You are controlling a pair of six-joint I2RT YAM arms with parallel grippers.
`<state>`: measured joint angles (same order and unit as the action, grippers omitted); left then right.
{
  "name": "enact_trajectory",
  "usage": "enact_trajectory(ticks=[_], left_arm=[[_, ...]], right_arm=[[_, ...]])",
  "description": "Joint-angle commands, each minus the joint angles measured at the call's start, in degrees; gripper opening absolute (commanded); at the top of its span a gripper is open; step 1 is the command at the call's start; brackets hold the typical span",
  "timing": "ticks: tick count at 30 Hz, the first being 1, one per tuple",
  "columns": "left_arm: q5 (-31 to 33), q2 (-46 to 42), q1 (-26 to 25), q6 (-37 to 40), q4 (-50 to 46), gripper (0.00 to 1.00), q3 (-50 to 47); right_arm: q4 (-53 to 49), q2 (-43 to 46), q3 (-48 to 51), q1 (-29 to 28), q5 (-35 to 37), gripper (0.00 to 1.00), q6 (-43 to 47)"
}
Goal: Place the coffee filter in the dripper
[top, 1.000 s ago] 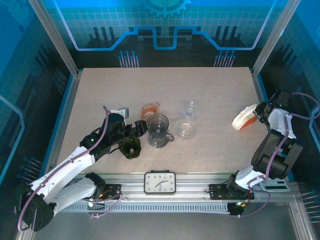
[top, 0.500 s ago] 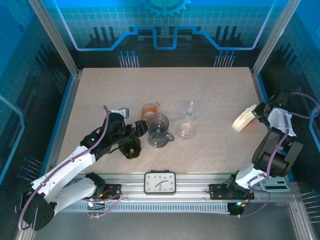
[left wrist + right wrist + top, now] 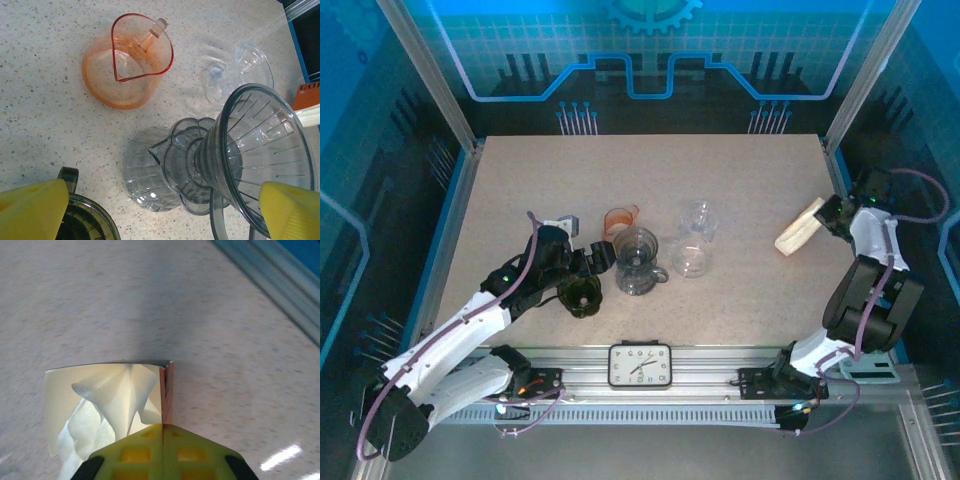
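Speckled beige table (image 3: 740, 180) sits inside a blue-walled enclosure, with a small clock (image 3: 640, 364) on the rail at its near edge. Near the table's right edge, the right claw (image 3: 828, 217) is closed on the box of coffee filters (image 3: 798, 228); the right wrist view shows its yellow tips (image 3: 162, 432) pressed together on the edge of the orange-sided box, which has white filters inside. The smoky dripper (image 3: 635, 250) stands near the middle of the table on a grey glass carafe (image 3: 147, 175), well apart from the filters. The left claw (image 3: 595, 270) is spread wide just beside the dripper (image 3: 260, 150), gripping nothing. An orange pitcher (image 3: 619, 219) stands just behind the dripper, two clear glass pieces (image 3: 692, 240) stand to its right, and a dark cup (image 3: 582, 295) sits under the left claw.
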<state>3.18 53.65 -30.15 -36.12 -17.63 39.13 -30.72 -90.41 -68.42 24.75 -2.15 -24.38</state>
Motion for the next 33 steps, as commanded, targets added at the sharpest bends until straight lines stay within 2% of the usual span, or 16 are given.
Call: enact_trajectory(ticks=[1,4,9,17,21,26,29,33], left_arm=[[-1.1,0.4,0.5,-0.6,0.5,0.99,-0.6],[-1.5,0.4,0.5,-0.6,0.2,0.99,-0.2],[-1.7,0.4,0.5,-0.9,-0.9,0.99,0.3],[-1.5,1.2,0.5,-1.8,-1.3,0.99,0.4],[-1.5,1.9,0.5,-1.9,-1.8,0.99,1.0],[-1.4,2.3,0.5,-2.1,-2.1,0.99,1.1],[-1.5,2.6,0.5,-2.2,-2.1,0.99,1.1],[-1.9,3.0,0.5,-2.3,-2.1,0.99,1.3]], right_arm=[[-4.1,-0.3,-4.1,-6.1,1.2,0.04,5.0],[-5.5,-1.4,-6.2,-10.7,2.3,0.04,8.0],[-7.3,-4.2,-10.1,-16.4,0.3,0.04,14.8],[-9.2,-10.2,-15.3,-24.7,4.4,0.04,22.6],[-9.2,-12.1,-16.2,-26.3,7.6,0.03,23.5],[-7.2,-12.2,-14.7,-26.7,8.1,0.04,23.4],[-6.8,-12.3,-14.2,-26.9,8.5,0.11,23.4],[-6.4,-11.5,-13.7,-26.8,9.5,0.26,21.4]])
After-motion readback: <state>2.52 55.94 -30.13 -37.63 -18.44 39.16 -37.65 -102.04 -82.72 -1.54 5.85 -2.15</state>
